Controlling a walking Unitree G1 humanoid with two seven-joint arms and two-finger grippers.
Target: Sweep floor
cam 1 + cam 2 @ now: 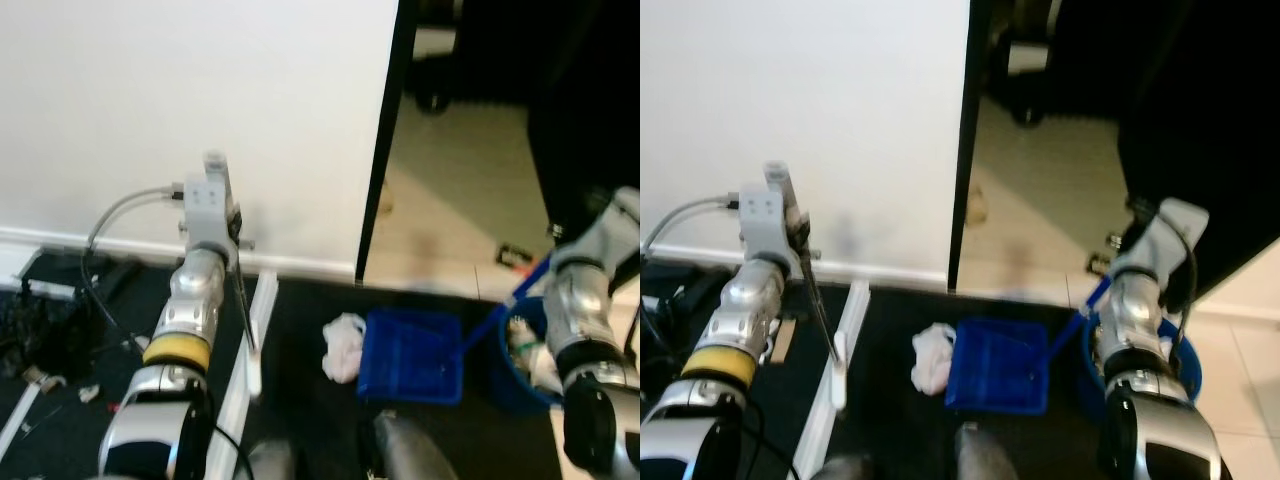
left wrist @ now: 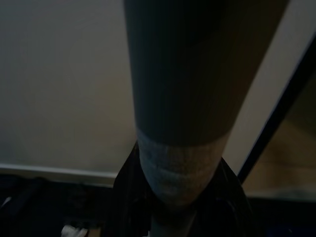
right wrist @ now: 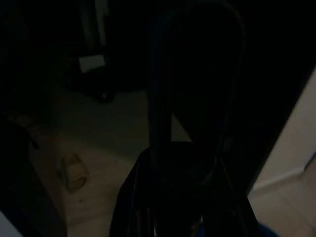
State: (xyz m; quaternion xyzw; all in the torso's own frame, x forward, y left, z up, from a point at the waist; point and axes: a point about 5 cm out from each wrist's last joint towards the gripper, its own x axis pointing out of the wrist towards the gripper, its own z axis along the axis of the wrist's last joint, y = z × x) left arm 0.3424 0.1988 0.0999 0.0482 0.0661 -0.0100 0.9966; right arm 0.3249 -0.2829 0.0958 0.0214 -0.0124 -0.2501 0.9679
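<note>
Nearest my camera, the blue dustpan lies on the dark floor, its handle running up to my right hand, which appears clamped on it. A crumpled white wad touches the pan's left edge, not yet inside. My left hand pinches the broom's thin handle near the white wall. Scraps lie further left, so I judge sweeping unfinished.
</note>
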